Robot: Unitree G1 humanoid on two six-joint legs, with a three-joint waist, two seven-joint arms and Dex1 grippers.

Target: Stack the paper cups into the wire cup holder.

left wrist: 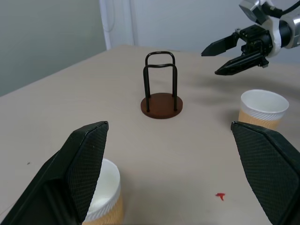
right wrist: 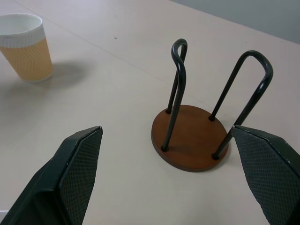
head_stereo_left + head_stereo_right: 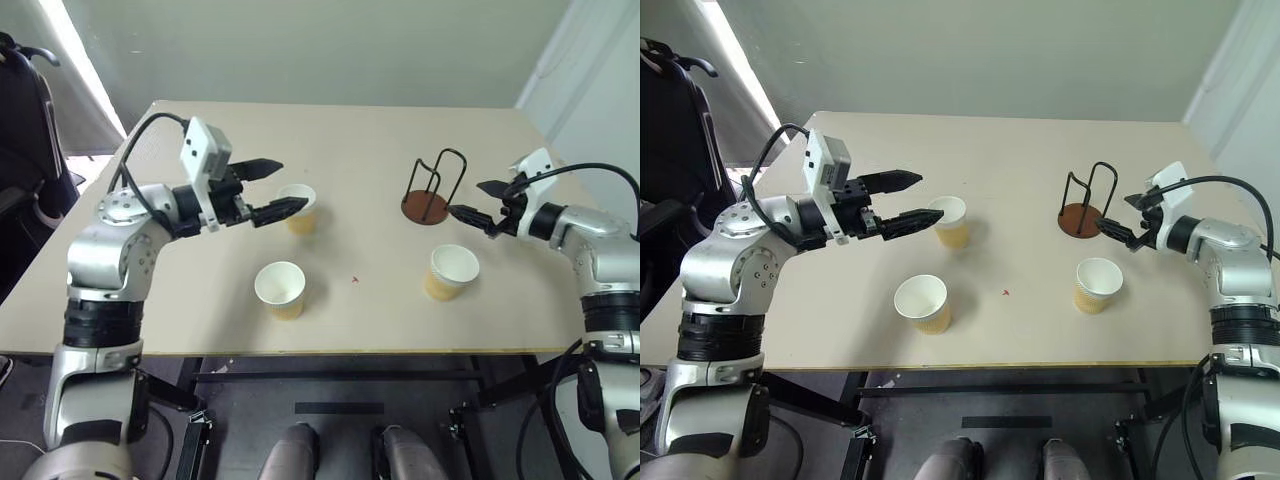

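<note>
Both claws hang released, the left claw point(image 3: 268, 190) near the far paper cup point(image 3: 298, 207), the right claw point(image 3: 478, 203) beside the empty wire cup holder point(image 3: 430, 190), with 3 cups scattered upright across the desk point(image 3: 350, 150).

1. Three paper cups point(image 3: 297, 208) point(image 3: 280, 288) point(image 3: 452, 271) are standing well apart on the table point(image 3: 360, 130), leaving open lanes between them;
2. the wire cup holder point(image 3: 431, 189) is standing empty, its top unobstructed;
3. the right gripper point(image 3: 478, 201), fingers spread, is hovering just beside it.
</note>
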